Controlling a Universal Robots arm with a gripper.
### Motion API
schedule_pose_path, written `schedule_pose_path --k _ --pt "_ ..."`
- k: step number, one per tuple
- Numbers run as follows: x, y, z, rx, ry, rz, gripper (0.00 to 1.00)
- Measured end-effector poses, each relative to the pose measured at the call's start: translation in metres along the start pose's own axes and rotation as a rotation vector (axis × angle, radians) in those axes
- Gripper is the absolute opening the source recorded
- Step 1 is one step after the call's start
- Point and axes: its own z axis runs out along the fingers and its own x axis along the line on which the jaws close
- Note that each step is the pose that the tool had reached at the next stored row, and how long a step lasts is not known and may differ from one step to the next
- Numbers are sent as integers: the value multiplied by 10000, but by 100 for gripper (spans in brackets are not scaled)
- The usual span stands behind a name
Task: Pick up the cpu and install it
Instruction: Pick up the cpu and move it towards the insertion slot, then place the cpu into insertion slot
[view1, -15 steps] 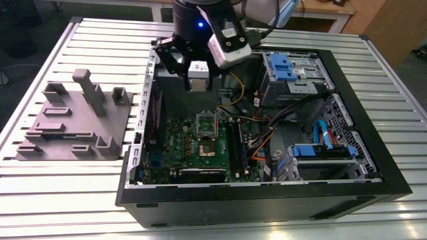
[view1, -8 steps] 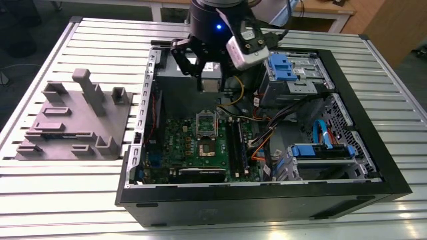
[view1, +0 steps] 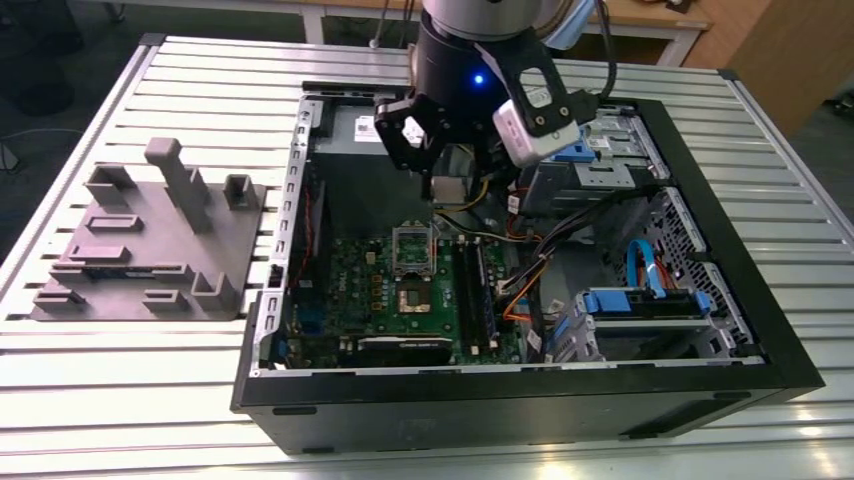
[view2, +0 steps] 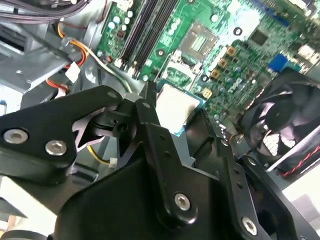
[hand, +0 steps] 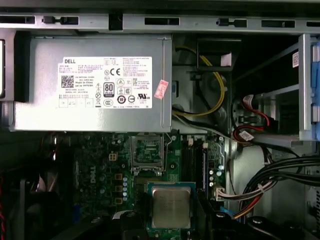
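My gripper (view1: 451, 180) hangs inside the open computer case (view1: 534, 400), above the green motherboard (view1: 360, 290). It is shut on the cpu (hand: 171, 206), a small flat square chip with a silvery top and a greenish edge, held level between the black fingers (view2: 150, 107). In the second wrist view the cpu (view2: 176, 106) shows between both fingers. The open socket (view1: 416, 300) lies on the board below, with its silver bracket (view1: 414, 247) raised beside it. In the first wrist view the bracket (hand: 147, 150) sits just beyond the held chip.
A big grey power supply box (hand: 95, 82) with a white label fills the case's far end. Cable bundles (hand: 270, 185) and a drive cage (view1: 641, 310) crowd the exterior view's right. A black fan (view2: 282, 135) sits by the board. A grey fixture (view1: 147, 250) stands on the slatted table.
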Motion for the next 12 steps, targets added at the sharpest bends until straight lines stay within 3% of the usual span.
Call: schedule_pose_path --k 12 --pt "0 -6 1 0 3 2 47"
